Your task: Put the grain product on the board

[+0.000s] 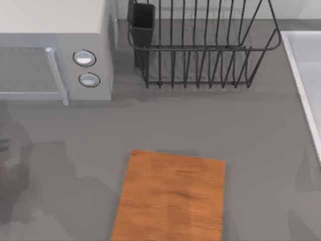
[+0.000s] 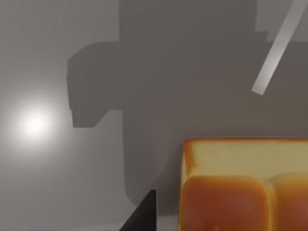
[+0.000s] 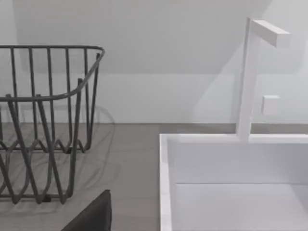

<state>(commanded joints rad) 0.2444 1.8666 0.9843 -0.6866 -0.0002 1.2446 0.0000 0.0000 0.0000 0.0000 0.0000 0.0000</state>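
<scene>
Left gripper finger (image 2: 142,214), seen from the left wrist, is a single dark tip just beside the pale side of the bread loaf (image 2: 240,187); whether the gripper is open or closed, and whether it has hold of anything, I cannot tell. The loaf has a glossy golden-brown top split into rounded bumps, and it lies on the grey countertop (image 2: 57,183) under a broad arm shadow, with a bright highlight on the surface away from it. A pale slanted bar (image 2: 275,53) lies farther off in that view.

From above, going left to right, a white microwave (image 1: 55,50) with two round knobs (image 1: 84,58) stands at the far left of the table. Beside it, farther back, is a dark wire dish rack (image 1: 200,47) with a dark cutlery holder (image 1: 143,25) at its left end. The wooden cutting board (image 1: 170,198) lies flat near the front, around the middle, with bare grain showing. A white sink (image 1: 303,75) runs along the right edge.

Right wrist view shows the rack's end (image 3: 48,120), the sink basin (image 3: 231,183), a white square-section faucet (image 3: 250,77), and one dark gripper part (image 3: 94,216) at the edge; its opening cannot be judged.
</scene>
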